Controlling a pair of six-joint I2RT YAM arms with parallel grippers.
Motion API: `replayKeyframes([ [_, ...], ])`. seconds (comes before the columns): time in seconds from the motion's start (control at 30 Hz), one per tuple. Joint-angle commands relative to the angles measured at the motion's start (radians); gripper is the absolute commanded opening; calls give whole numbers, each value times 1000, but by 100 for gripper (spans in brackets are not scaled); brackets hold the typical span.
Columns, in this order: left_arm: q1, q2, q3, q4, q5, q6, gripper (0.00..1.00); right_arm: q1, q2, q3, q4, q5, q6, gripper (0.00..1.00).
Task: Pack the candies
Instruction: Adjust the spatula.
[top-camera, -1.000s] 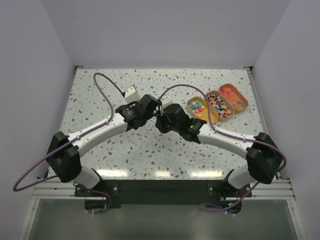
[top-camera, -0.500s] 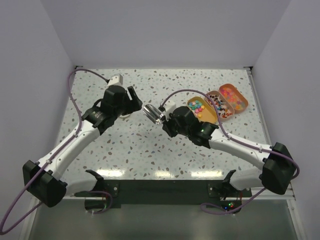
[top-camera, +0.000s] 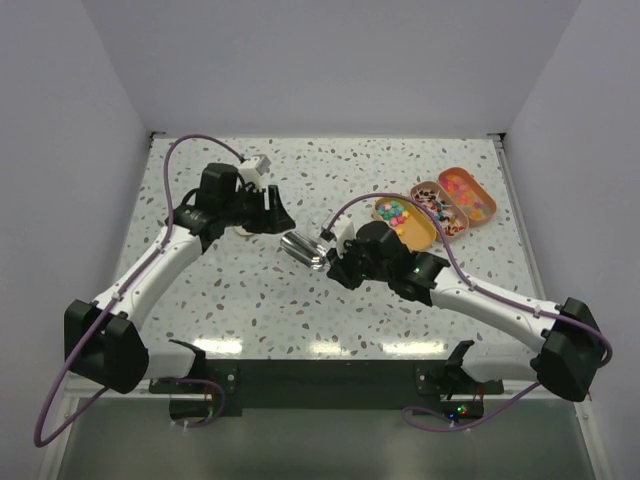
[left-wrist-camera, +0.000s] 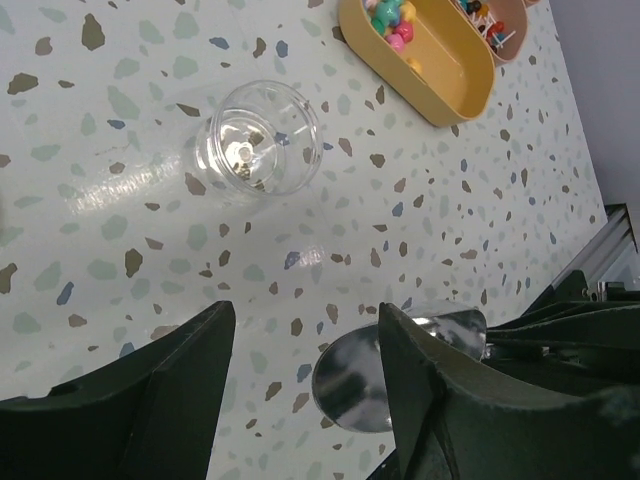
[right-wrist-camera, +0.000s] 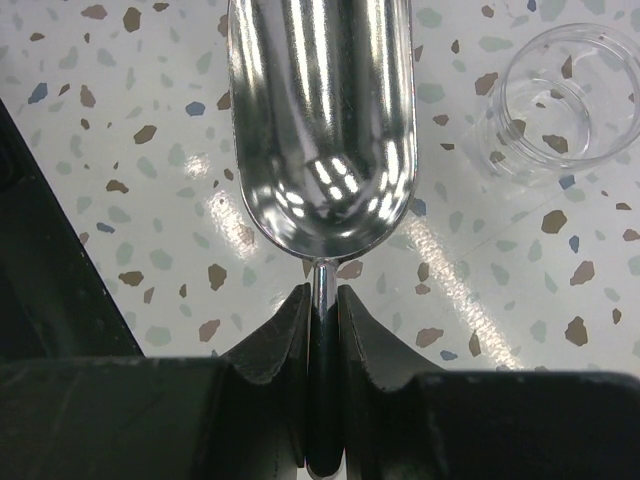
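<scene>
The candies (top-camera: 393, 212) lie in mixed colours in three oval trays at the back right, and the yellow tray (left-wrist-camera: 440, 75) also shows in the left wrist view. My right gripper (right-wrist-camera: 322, 295) is shut on the thin handle of an empty metal scoop (right-wrist-camera: 320, 120), whose bowl (top-camera: 303, 250) points left over the table. A clear empty jar (left-wrist-camera: 262, 137) stands upright on the table beside the scoop's tip (right-wrist-camera: 560, 100). My left gripper (left-wrist-camera: 305, 320) hovers open above the table left of the scoop (left-wrist-camera: 390, 370), holding nothing.
The pink tray (top-camera: 440, 210) and the orange tray (top-camera: 467, 193) sit side by side right of the yellow one (top-camera: 418, 232). Purple cables loop over both arms. White walls close the table on three sides.
The two grippers were together at the centre. The left one opened and turned, rising a little. The scoop stayed in the right gripper, which drew slightly nearer and to the right.
</scene>
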Motion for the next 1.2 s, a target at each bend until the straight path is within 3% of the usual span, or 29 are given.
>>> replayKeyframes([
  [0.0,30,-26,-20,11,135,75,64,-10,-42,-8,33,-61,-19,0],
  [0.27,36,-12,-65,39,240,74,61,-39,-37,-31,91,-102,4,0],
  [0.4,36,-17,-77,60,266,65,54,-51,-42,-44,128,-118,23,0],
  [0.53,38,-12,-92,90,292,42,37,-61,-40,-50,157,-145,33,0],
  [0.7,75,-7,-120,151,312,-12,23,-78,-51,-80,198,-171,47,0],
  [0.83,110,-6,-166,235,370,-130,0,-79,-57,-106,209,-173,59,1],
  [1.0,113,2,-210,316,401,-256,0,-78,-77,-131,267,-156,87,29],
  [1.07,114,9,-224,317,399,-303,0,-78,-88,-137,272,-144,84,37],
  [1.17,118,13,-243,318,398,-360,0,-78,-108,-137,266,-113,69,41],
])
